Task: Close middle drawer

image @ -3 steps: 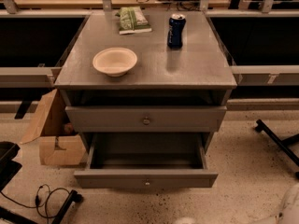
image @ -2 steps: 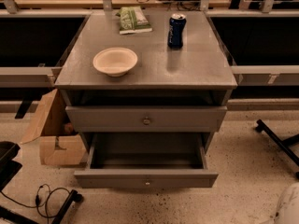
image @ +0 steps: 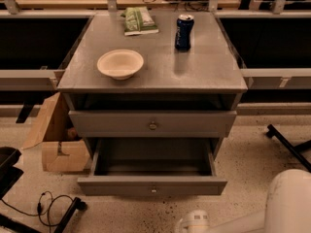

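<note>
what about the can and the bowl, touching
Apart. The camera view shows bare cabinet top between the can and the bowl. The hand is partly in view at the bottom edge; the white arm shows at lower right.

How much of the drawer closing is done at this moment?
Nothing is done yet: the middle drawer stands pulled far out. In hand: the white arm shows at lower right; the end effector is partly in view at the bottom edge. Left: push the front fully in.
</note>
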Motion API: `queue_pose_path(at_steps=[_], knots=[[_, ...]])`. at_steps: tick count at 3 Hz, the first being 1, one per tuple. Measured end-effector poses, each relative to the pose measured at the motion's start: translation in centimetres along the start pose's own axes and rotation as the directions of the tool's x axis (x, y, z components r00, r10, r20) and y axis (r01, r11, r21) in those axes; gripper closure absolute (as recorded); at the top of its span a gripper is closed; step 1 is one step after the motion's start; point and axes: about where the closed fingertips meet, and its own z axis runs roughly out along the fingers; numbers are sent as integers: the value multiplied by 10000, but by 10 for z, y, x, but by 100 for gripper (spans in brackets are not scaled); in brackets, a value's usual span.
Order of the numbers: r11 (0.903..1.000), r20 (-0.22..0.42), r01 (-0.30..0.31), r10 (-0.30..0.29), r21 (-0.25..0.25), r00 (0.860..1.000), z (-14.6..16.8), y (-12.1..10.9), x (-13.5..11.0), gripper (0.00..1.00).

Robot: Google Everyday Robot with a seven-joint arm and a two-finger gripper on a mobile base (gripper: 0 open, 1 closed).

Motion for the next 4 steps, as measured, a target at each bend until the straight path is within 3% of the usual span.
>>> queue_pose_path(at_steps=[3,4], knots=[[9984,1067,564,-571,92,9926,24,-110,-32,100],[9985,977,552,-551,22,9937,20,-102,-35,100]])
